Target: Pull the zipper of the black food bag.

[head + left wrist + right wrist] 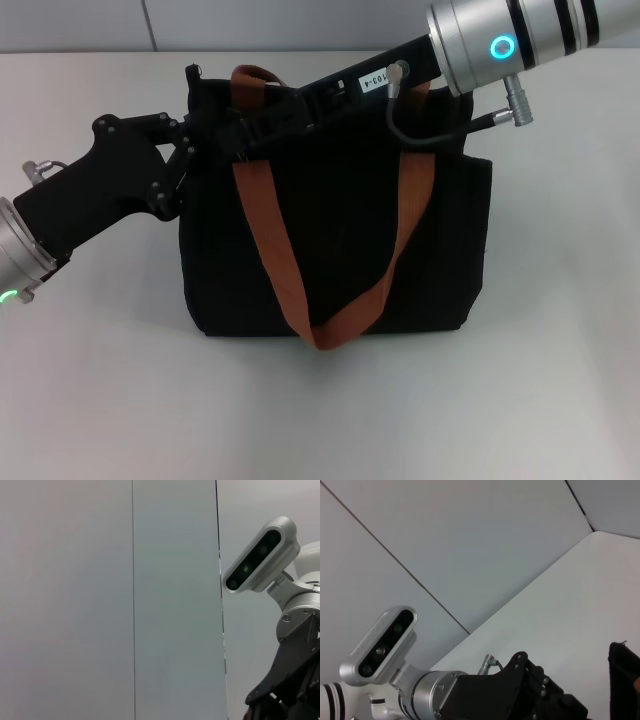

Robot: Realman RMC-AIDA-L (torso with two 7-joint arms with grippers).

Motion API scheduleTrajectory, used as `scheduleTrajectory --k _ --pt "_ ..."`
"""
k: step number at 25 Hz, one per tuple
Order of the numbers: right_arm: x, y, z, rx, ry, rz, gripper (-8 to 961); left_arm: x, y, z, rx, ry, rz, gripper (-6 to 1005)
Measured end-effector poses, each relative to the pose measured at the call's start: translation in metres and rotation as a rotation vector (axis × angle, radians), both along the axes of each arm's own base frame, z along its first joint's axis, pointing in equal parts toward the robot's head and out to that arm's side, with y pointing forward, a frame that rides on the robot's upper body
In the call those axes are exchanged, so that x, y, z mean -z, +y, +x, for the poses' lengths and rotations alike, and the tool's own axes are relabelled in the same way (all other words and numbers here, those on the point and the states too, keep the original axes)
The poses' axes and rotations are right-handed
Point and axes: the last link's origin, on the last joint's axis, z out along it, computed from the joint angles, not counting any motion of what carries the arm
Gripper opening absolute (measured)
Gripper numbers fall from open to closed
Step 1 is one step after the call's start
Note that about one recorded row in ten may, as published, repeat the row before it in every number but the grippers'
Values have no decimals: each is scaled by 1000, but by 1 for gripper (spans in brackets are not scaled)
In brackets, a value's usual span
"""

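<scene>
The black food bag (340,250) stands upright on the white table in the head view, one orange-brown handle (272,250) hanging down its front. My left gripper (197,135) is at the bag's top left corner, against the fabric. My right gripper (248,122) reaches in from the upper right along the bag's top edge and ends close to the left gripper. The zipper is hidden behind the black grippers and fabric. A corner of the bag (624,667) shows in the right wrist view.
The white table (560,400) lies around the bag, with a pale wall (100,25) behind it. The right arm's cable (440,130) loops over the bag's top. The left wrist view shows the right arm's camera (260,555); the right wrist view shows the left arm's camera (382,645).
</scene>
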Motion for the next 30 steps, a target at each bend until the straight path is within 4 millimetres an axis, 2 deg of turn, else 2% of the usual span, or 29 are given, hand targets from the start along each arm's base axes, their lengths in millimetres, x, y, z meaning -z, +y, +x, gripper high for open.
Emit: scheduleTrajectory --k 12,30 --pt "-17 -5 13 14 31 13 377 -2 1 0 1 4 3 47" --pt "-1 -5 8 27 31 36 377 0 1 5 27 -6 -7 56"
